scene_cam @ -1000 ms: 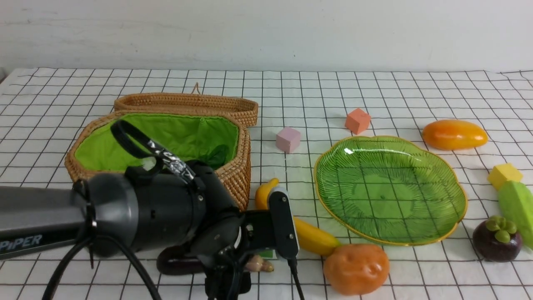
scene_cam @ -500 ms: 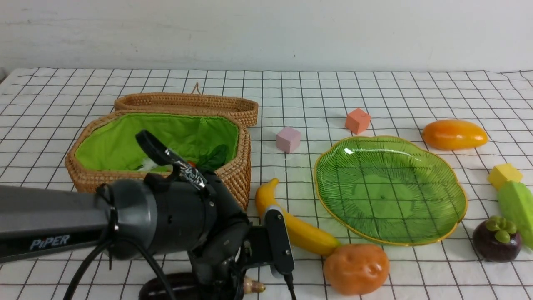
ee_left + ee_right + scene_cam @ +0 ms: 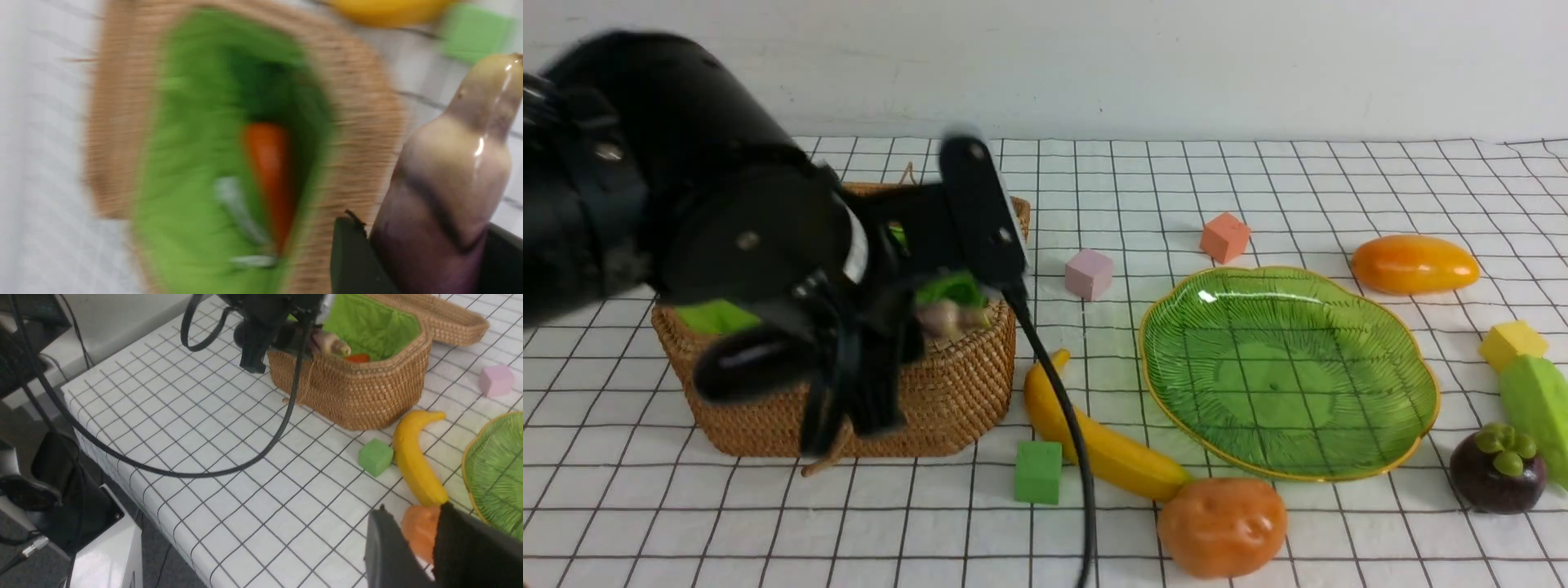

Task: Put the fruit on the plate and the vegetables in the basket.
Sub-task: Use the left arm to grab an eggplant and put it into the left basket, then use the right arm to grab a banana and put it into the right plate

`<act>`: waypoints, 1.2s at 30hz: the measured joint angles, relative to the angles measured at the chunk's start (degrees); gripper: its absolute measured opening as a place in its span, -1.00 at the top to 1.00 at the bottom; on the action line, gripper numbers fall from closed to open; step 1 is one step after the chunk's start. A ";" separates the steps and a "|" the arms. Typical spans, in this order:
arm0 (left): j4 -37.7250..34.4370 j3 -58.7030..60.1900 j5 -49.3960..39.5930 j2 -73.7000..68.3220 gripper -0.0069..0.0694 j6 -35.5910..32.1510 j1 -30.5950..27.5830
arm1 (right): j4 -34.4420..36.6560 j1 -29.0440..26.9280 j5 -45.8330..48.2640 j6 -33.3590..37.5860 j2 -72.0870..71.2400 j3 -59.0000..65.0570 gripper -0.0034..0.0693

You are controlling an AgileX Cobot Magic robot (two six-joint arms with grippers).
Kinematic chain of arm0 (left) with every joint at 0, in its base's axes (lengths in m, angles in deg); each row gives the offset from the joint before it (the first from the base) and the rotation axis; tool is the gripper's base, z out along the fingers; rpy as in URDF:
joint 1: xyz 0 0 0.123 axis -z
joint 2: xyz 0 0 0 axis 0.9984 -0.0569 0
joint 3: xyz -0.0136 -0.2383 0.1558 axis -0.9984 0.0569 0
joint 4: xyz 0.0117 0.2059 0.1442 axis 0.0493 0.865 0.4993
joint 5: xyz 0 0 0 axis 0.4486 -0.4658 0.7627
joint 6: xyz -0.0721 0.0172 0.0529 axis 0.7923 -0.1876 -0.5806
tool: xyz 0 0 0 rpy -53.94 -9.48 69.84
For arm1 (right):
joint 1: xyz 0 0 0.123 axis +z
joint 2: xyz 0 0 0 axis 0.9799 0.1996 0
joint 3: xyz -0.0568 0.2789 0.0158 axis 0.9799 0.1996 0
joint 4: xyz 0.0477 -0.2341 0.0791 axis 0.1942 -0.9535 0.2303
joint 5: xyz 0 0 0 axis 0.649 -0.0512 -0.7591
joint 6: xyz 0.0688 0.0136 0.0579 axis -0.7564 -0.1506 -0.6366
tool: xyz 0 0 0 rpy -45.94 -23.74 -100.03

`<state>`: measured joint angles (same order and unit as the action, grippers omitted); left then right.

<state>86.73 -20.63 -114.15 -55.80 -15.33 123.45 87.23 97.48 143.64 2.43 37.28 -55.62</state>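
Left end effector (image 3: 427, 261) clamped on eggplant (image 3: 449, 175) above basket (image 3: 947, 392) (1 pepper (image 3: 267, 163) inside); right end effector (image 3: 416, 522) apart, empty.

The octagonal tan basket (image 3: 947, 392) is seen to be woven of rough wicker and lined with matt bright green cloth (image 3: 367, 326). The wavy-edged translucent green plate (image 3: 1286, 371) appears as ribbed, shiny, gold-rimmed glass. A smooth, glossy, plastic-like skin is shown by the dark purple eggplant (image 3: 445, 183), the orange-yellow oval mango (image 3: 1413, 264) and the long yellow banana (image 3: 1111, 449). The small green cube (image 3: 1038, 472) looks matt, and a matt white checked cloth (image 3: 1258, 180) is spread beneath everything
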 joint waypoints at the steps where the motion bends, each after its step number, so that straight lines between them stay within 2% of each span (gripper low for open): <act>1: 0.61 -0.14 0.89 0.00 0.02 -0.23 -0.64 | 0.00 0.00 -0.24 0.00 0.00 0.00 0.35; 7: 3.06 -0.22 15.34 -5.49 0.02 -5.32 -10.51 | -1.78 0.00 -3.56 -0.16 0.00 0.00 0.34; 13: 4.07 -0.22 18.85 -11.70 0.00 -5.38 -13.69 | -2.55 0.00 -8.01 -0.22 0.00 0.00 0.33; 16: 4.52 -0.22 20.16 -12.44 -0.29 -5.43 -13.74 | -2.82 0.00 -8.34 -1.02 0.06 0.00 0.32; 18: 4.64 -0.22 21.30 -11.96 -0.58 -5.43 -13.74 | -2.89 0.00 -8.40 -1.25 0.06 0.00 0.31; 20: 4.70 -0.22 21.45 -11.13 -0.79 -5.43 -13.74 | -2.89 0.00 -8.40 -1.30 0.06 0.00 0.31; 23: 4.53 -0.22 21.16 -9.76 -0.91 -5.06 -13.74 | -2.91 0.00 -8.40 -1.37 0.10 0.00 0.31; 26: 1.79 -0.22 19.12 -7.61 -0.92 -2.17 -13.62 | -2.91 0.00 -8.12 -2.05 0.46 0.00 0.30; 28: -5.87 -0.22 14.96 -4.03 -0.80 6.70 -12.40 | -3.28 0.00 -6.75 -4.64 2.34 0.00 0.29; 30: -9.95 -0.22 13.48 -2.00 -0.71 11.90 -11.54 | -3.53 0.00 -6.03 -5.45 3.56 0.00 0.29; 32: -17.31 -0.22 8.66 2.64 -0.39 22.00 -8.89 | -4.47 0.00 -4.53 -6.79 7.38 0.00 0.29; 33: -18.25 -0.22 7.79 3.00 -0.29 23.29 -8.43 | -4.53 0.00 -4.40 -6.80 8.12 0.00 0.29; 34: -21.35 0.05 4.46 6.28 0.04 26.92 -6.50 | -5.15 0.00 -3.35 -7.14 11.61 0.00 0.28; 35: -21.35 0.13 4.11 6.66 0.08 27.20 -6.25 | -5.15 0.00 -3.21 -7.14 12.01 0.00 0.28; 36: -22.55 1.29 1.78 9.85 0.45 28.54 -4.08 | -5.43 0.00 -2.47 -7.43 15.19 0.00 0.27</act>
<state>64.18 -19.34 -112.37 -45.95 13.20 119.36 81.80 97.48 141.16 -5.00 52.47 -55.62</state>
